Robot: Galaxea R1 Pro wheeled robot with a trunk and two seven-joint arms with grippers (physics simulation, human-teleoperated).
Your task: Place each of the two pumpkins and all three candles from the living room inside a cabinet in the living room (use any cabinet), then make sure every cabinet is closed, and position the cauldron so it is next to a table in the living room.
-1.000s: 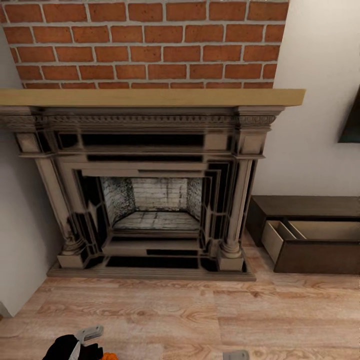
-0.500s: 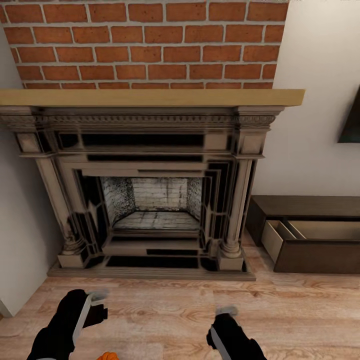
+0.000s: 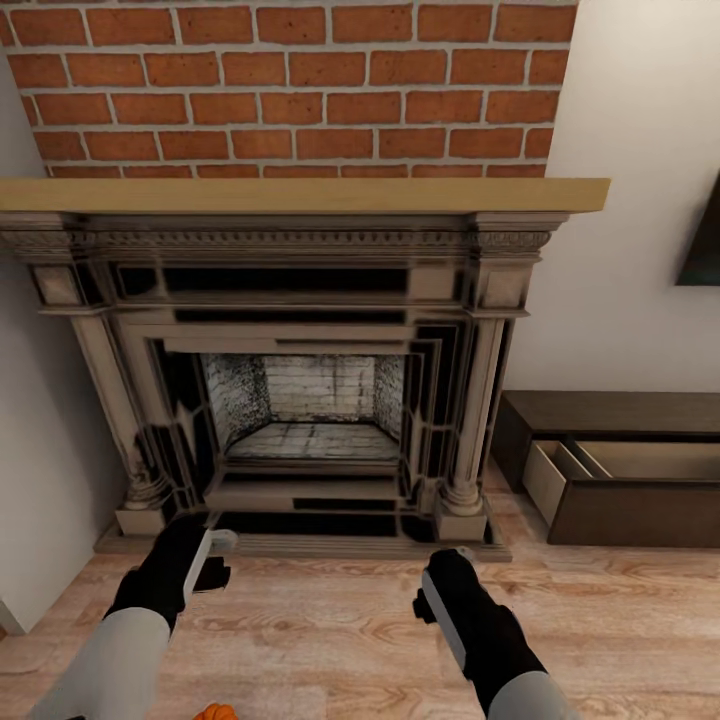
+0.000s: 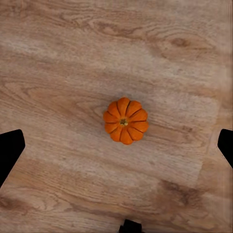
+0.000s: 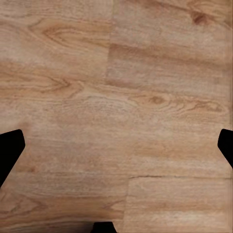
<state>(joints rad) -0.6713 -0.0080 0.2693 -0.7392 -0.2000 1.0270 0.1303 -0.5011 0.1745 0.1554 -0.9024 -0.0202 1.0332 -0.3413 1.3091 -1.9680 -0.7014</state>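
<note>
A pumpkin (image 4: 125, 120) sits upright on the light wood-plank floor (image 4: 58, 73), bright orange, ribbed, stem facing straight up into the left wrist camera, nothing touching it. The left gripper's black fingertips (image 4: 10, 150) show at the two edges of that view, spread wide with the pumpkin centred between them and well below. From the head camera just the top of the pumpkin (image 3: 215, 712) peeks in at the bottom edge, beside the left forearm, while the left gripper (image 3: 215, 560) hangs above the planks near the fireplace hearth. The right gripper (image 3: 440, 585) is out over bare floor, and in its own wrist view the dark fingertips (image 5: 9, 150) stand far apart too, nothing held. Straight ahead, the ornate grey-black fireplace (image 3: 300, 380) under red brick (image 3: 290, 80) and a pale wooden mantel (image 3: 300, 195). Off to the right against the wall, the dark-brown cabinet (image 3: 620, 510) has a drawer pulled open, its tan inside showing.
</note>
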